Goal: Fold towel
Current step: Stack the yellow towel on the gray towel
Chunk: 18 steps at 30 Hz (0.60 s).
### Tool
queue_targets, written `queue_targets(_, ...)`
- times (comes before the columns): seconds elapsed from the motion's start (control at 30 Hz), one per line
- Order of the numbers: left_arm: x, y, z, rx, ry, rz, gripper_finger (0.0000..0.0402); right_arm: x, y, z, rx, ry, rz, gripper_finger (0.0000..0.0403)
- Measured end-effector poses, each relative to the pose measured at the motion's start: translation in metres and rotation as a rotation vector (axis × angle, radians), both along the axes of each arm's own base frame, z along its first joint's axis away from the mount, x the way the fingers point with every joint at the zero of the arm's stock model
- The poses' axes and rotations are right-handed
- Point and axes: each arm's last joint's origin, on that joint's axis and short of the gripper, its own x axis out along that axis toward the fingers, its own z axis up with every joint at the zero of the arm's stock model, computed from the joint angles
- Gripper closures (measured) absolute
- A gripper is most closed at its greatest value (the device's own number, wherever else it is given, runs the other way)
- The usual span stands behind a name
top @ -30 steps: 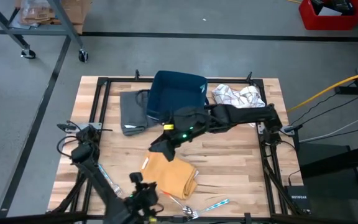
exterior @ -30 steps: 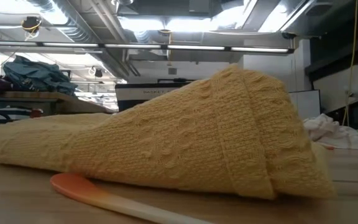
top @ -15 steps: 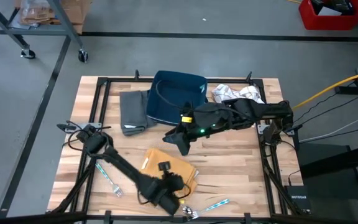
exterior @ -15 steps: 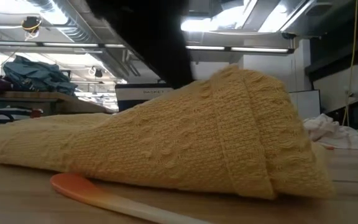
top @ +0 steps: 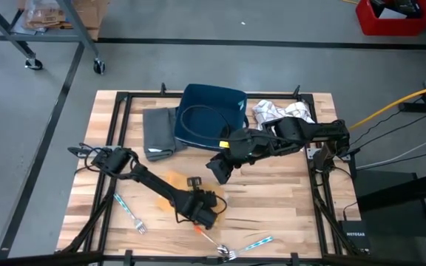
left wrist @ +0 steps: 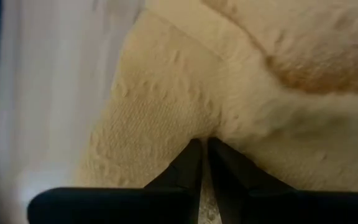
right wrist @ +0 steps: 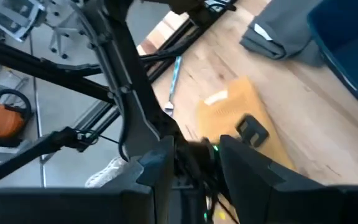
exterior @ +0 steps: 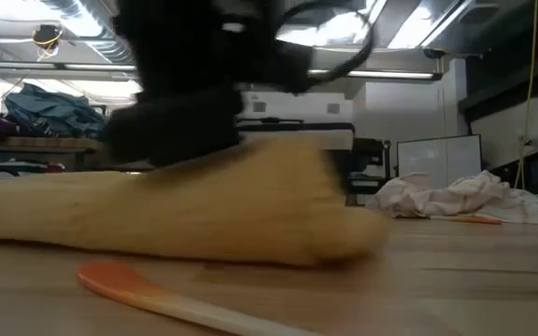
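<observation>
- Pressing on the yellow knitted towel, the left gripper has its two dark fingers pressed almost together with the cloth under their tips, as the left wrist view shows.
- From above, the left gripper sits over the towel near the front middle of the wooden table, and the left arm reaches to it from the table's left side.
- Most of the towel is hidden under that arm in the high view; only a yellow patch shows beside it.
- At table height the towel lies as a long low mound on the boards, with the dark bulk of the left gripper pressing on its top.
- An orange-handled utensil lies on the table just in front of the towel.
- The right gripper hangs above the table's middle, apart from the towel, holding nothing; its fingers stand spread, as the right wrist view shows.
- At the back of the table lie a grey cloth, a dark blue bin beside it, and a white patterned cloth toward the right.
- A blue-handled fork lies near the front left, and more cutlery lies at the front edge.
</observation>
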Motion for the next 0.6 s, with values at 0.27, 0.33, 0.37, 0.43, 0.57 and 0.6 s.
queue_targets(0.27,-0.024,0.013,-0.006,0.121,0.228,-0.084,0.0375,-0.001,0.0,-0.002,-0.007,0.025,0.0,0.0269)
queue_targets(0.33,-0.028,0.015,-0.004,0.131,0.252,-0.083,0.0375,-0.001,0.0,-0.002,-0.009,0.025,-0.003,0.0269)
queue_targets(0.37,-0.031,0.015,-0.002,0.131,0.266,-0.08,0.0375,-0.001,-0.001,-0.002,-0.017,0.024,-0.011,0.0269)
queue_targets(0.43,-0.035,0.013,0.003,0.123,0.268,-0.067,0.0375,-0.001,-0.002,-0.003,-0.044,0.022,-0.042,0.0269)
queue_targets(0.57,-0.044,0.006,0.028,0.066,0.192,-0.037,0.0375,-0.002,-0.006,-0.005,-0.143,0.025,-0.142,0.0269)
queue_targets(0.6,-0.046,0.003,0.037,0.05,0.154,-0.027,0.0375,-0.002,-0.007,-0.006,-0.166,0.025,-0.167,0.0269)
